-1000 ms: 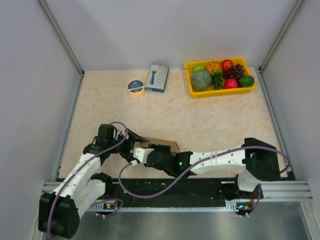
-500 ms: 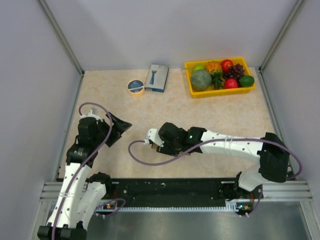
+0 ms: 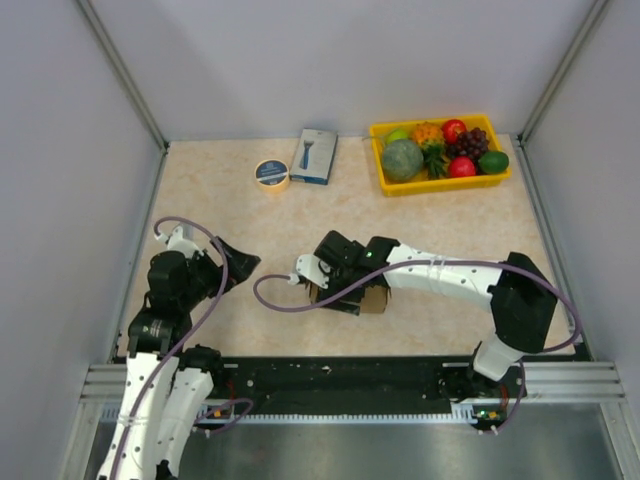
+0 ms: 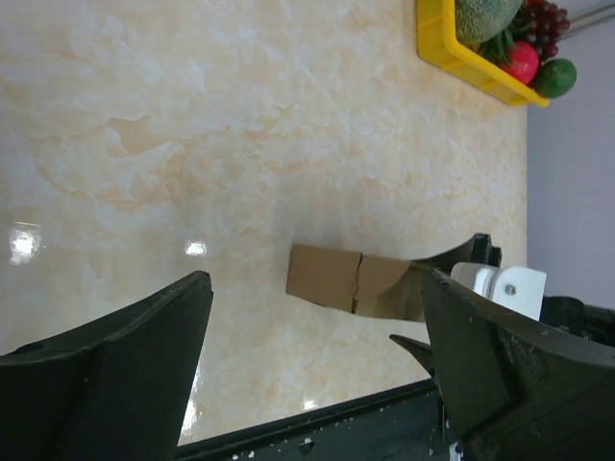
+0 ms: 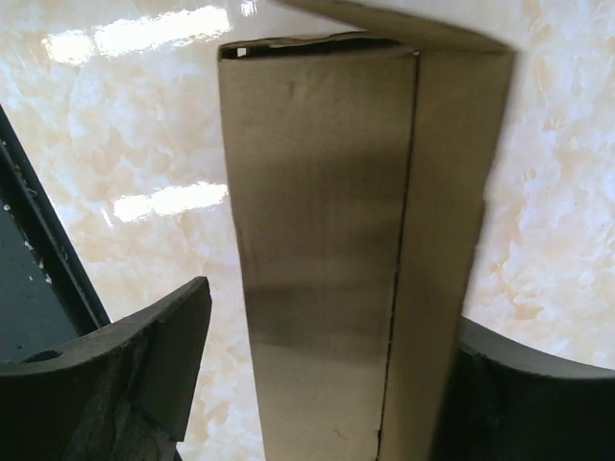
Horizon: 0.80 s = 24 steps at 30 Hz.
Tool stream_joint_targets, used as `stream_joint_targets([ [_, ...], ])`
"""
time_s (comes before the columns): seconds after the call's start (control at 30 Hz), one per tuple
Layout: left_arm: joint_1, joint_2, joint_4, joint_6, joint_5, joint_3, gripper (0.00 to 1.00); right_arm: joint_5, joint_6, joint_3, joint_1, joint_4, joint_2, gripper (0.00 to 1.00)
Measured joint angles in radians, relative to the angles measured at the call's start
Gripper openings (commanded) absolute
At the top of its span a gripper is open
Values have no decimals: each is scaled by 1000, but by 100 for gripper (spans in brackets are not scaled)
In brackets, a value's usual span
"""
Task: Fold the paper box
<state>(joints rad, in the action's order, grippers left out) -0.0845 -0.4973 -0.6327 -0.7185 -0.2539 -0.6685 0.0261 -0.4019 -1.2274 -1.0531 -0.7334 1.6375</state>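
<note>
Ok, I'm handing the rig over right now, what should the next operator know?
Left gripper: open, empty, left of the paper box, apart from it.
Right gripper: open, straddling the box, not clamped.
Box: flat on the table, near centre, panels folded along a crease.
Done: side panels seem folded over.
Left: the end visible in the right wrist view is open; likely needs closing.

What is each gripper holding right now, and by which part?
Nothing is held. The left gripper is open and empty; the right gripper, jaws open, straddles the paper box without clamping it.
</note>
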Motion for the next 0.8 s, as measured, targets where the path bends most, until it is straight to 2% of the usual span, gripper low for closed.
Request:
stream_joint_targets([
  [0.13, 0, 0, 11, 15, -76, 30, 95, 0, 2, 0, 9, 3, 8, 89],
  [0.3, -1, -27, 50, 31, -177, 44, 89, 0, 13, 1, 22, 39, -16, 94],
  [0.4, -31, -103, 85, 58, -222, 44, 84, 1, 22, 1, 34, 56, -50, 95],
  [0.5, -139, -198, 105, 89, -212, 42, 75, 4, 52, 0, 50, 71, -86, 95],
  [0.57, -251, -262, 93, 112, -159, 20, 65, -3, 97, 1, 64, 80, -113, 96],
  [0.67, -427, -359, 49, 164, -46, -67, 61, -27, 213, 4, 102, 86, -199, 97],
  [0.8, -522, -460, 26, 238, 50, -190, 51, -54, 441, 14, 196, 69, -389, 82],
])
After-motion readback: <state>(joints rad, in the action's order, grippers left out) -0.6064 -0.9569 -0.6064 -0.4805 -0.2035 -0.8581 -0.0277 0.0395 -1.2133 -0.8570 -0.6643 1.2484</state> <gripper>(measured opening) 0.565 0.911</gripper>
